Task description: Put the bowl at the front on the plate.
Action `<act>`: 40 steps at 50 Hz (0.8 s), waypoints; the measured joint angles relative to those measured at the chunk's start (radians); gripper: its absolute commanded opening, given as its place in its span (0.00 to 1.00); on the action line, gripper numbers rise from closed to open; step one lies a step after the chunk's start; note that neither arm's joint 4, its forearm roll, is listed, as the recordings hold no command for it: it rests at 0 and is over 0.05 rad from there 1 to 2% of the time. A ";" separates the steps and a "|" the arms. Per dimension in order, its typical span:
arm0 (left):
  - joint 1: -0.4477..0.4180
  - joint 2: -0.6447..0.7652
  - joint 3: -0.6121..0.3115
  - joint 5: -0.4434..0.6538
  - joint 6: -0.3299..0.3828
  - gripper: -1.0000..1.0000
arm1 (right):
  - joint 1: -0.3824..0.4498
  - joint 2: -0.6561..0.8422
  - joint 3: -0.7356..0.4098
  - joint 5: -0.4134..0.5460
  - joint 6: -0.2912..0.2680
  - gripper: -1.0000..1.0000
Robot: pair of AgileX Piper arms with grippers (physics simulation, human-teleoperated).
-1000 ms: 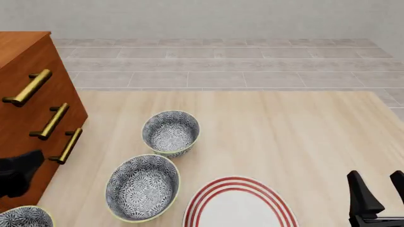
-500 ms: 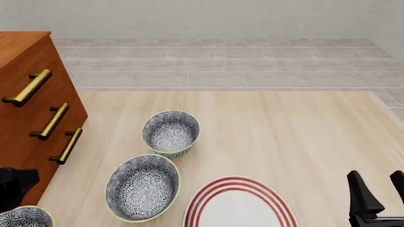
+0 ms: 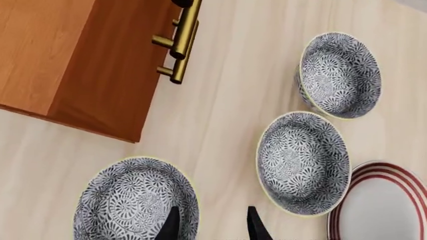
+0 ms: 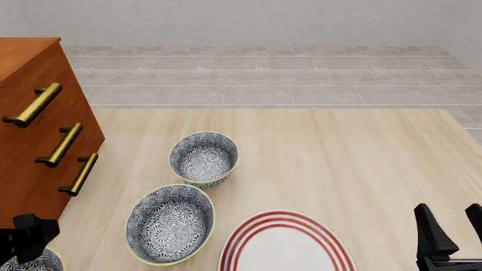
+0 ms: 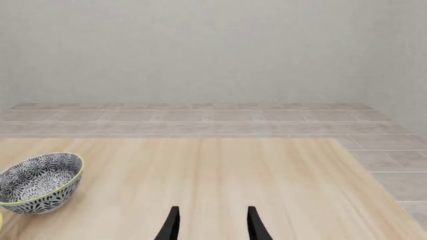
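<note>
My left gripper (image 3: 212, 225) hangs over the near left corner of the table (image 4: 339, 158), its two fingertips spread apart with nothing between them; one tip sits over the inside of the bowl (image 3: 133, 202), the other just outside its rim, so the rim lies in the gap between them, though I cannot tell whether either tip touches it. That bowl is the nearest of three look-alikes, just in front of the dresser (image 4: 30, 124) and mostly hidden under my gripper in the front view, where only a sliver of it (image 4: 30, 264) shows at the bottom edge. The middle bowl (image 4: 170, 223) stands beside the plate (image 4: 285, 244), close to its red-ringed rim but apart from it, and the far bowl (image 4: 203, 158) stands further back, also apart. The plate lies at the near edge of the table, well to the right of my bowl, with nothing on the part I can see. My right gripper (image 4: 452, 228) rests low at the near right of the table, fingers parted and holding nothing, well away from every dish.
</note>
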 measured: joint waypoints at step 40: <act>-0.011 0.015 0.213 -0.125 -0.097 1.00 | 0.000 0.000 0.000 0.000 0.000 1.00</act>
